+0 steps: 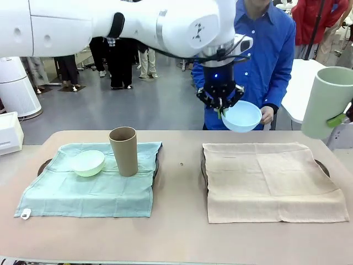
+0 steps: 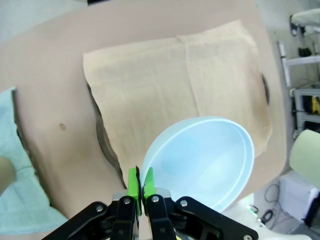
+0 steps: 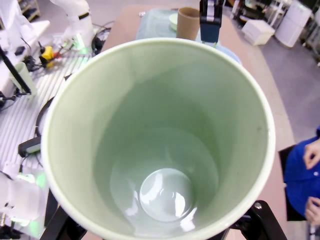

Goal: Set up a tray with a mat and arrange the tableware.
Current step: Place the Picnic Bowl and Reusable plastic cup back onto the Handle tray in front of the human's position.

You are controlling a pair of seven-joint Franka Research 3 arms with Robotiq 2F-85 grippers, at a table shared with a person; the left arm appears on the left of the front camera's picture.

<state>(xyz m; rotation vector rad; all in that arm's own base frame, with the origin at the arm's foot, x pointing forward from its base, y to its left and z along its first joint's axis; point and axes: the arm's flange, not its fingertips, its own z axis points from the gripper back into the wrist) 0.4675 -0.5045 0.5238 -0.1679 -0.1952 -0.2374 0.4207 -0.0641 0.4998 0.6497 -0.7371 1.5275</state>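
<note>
Aloft: L claw (image 2: 140,186) pinches blue bowl (image 2: 202,160); R claw grips green cup (image 3: 160,140).

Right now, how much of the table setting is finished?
About half. The pale green bowl and brown cup already stand on the green mat. The left gripper pinches the light blue bowl in the air; the right gripper holds the pale green cup. Both still need placing on the bare beige mat.
</note>
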